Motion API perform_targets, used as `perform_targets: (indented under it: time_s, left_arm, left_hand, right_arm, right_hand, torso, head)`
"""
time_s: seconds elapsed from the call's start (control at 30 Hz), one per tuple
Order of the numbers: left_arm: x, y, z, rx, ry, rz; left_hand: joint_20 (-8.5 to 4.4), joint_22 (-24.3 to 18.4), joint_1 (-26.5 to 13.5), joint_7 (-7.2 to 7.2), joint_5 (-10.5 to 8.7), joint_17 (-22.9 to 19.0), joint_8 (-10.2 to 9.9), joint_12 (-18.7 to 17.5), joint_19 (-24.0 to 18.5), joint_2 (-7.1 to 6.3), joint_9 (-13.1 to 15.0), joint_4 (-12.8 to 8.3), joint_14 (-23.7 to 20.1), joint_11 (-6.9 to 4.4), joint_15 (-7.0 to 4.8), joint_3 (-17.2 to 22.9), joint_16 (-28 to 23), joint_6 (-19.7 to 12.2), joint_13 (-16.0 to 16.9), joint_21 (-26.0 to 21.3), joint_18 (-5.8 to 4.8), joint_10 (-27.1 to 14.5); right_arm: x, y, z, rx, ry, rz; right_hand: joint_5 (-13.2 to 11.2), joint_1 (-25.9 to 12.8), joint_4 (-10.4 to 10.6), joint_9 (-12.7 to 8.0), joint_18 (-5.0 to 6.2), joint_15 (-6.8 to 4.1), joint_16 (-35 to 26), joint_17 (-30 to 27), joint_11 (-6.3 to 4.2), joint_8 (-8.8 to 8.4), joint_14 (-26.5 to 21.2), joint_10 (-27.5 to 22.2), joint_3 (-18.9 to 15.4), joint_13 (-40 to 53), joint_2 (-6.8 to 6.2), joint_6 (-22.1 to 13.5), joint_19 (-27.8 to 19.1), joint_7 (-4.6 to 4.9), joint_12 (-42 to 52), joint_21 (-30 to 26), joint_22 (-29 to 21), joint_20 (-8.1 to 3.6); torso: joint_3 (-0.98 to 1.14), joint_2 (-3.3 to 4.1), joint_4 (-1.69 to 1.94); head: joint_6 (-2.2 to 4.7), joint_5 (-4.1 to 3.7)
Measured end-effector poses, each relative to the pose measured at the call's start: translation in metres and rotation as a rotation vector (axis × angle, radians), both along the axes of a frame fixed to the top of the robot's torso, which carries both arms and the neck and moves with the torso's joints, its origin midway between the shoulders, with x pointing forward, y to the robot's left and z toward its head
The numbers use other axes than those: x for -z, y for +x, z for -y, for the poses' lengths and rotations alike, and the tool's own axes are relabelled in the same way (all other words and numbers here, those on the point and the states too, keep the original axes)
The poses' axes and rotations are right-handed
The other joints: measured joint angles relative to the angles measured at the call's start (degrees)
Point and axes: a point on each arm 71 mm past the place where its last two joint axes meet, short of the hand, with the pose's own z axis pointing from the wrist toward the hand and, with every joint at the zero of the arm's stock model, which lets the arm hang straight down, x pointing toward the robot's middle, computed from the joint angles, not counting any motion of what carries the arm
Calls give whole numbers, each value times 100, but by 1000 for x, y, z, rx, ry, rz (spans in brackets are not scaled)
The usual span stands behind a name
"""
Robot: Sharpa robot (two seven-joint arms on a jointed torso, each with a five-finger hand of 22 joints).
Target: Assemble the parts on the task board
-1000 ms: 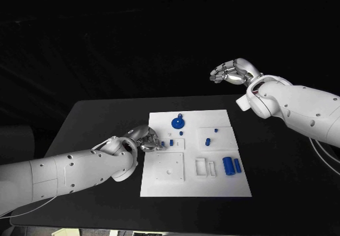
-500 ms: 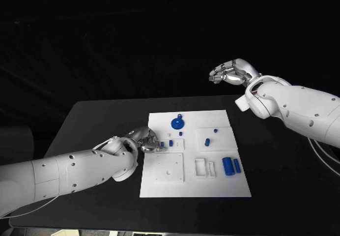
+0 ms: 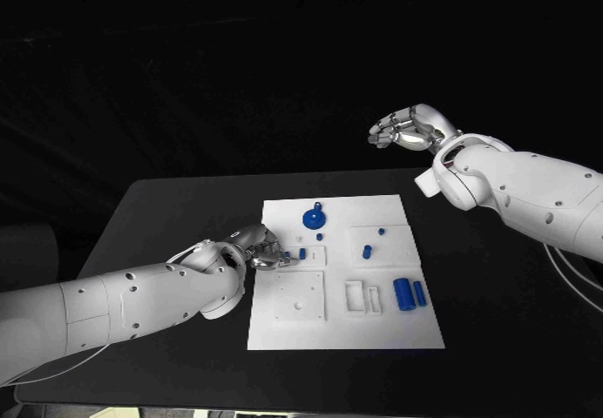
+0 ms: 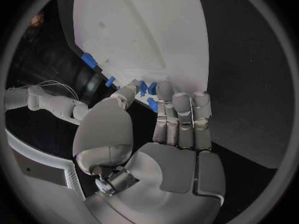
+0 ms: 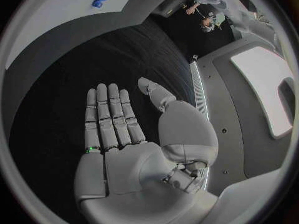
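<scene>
While lying flat in the middle of the black table, task board carries several blue parts: round disc part at 12 o'clock of the board, small peg near the centre, two cylinders lying flat at 4 o'clock. At 9 o'clock edge of the board, left hand with fingertips together around small blue parts; cannot tell if pinched or only touched. Well apart, beyond 1 o'clock corner and raised above the table, right hand holding nothing, fingers bent toward the thumb, a gap between them.
</scene>
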Motion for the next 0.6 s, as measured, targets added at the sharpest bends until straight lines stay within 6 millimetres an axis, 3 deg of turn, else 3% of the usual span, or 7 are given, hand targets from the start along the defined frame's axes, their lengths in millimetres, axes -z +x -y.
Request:
perform_targets:
  time_s: [0.17,0.4,0.53,0.6]
  left_arm:
    - [0,0,0,0,-2,-3]
    - [-1,2,1,2,1,-8]
    - [-1,3,2,5,5,-15]
    - [-1,4,2,6,7,-19]
  left_hand:
    - [0,19,-23,-1,0,0,24,6,0,27,-60,172,1,0,1,-16,0,0,-7,0,0,0]
    - [0,45,57,-12,0,-1,40,23,0,188,-110,330,-20,0,-20,-80,26,9,-16,23,0,0]
    - [10,73,217,-18,0,-3,65,50,-37,348,-113,365,-22,0,-22,-170,26,13,-22,23,0,0]
    - [18,87,317,-12,103,-9,67,51,-45,448,-113,340,-23,0,-22,-287,45,6,-28,23,0,0]
  right_arm:
    - [0,0,-1,-2,1,0]
    - [0,0,-1,-2,1,-1]
    - [0,0,-2,-3,1,-1]
    - [0,0,-2,-4,2,-1]
  right_hand:
    - [0,0,0,0,0,0,0,0,0,0,0,0,0,0,0,0,0,0,0,0,0,0]
    - [0,0,0,-3,1,0,0,0,0,0,0,0,0,-3,0,0,-17,0,0,0,5,17]
    - [0,0,0,-5,1,0,0,1,0,0,0,0,0,-6,0,0,-21,0,0,0,5,21]
    - [0,0,0,-5,1,0,0,1,0,0,0,0,0,-6,0,0,-21,0,0,0,4,21]
  torso:
    - [-1,0,2]
    - [-3,1,2]
    - [-3,1,3]
    - [-3,1,4]
  head:
    - [-7,-5]
    - [-9,-12]
    - [-17,-18]
    - [-18,-19]
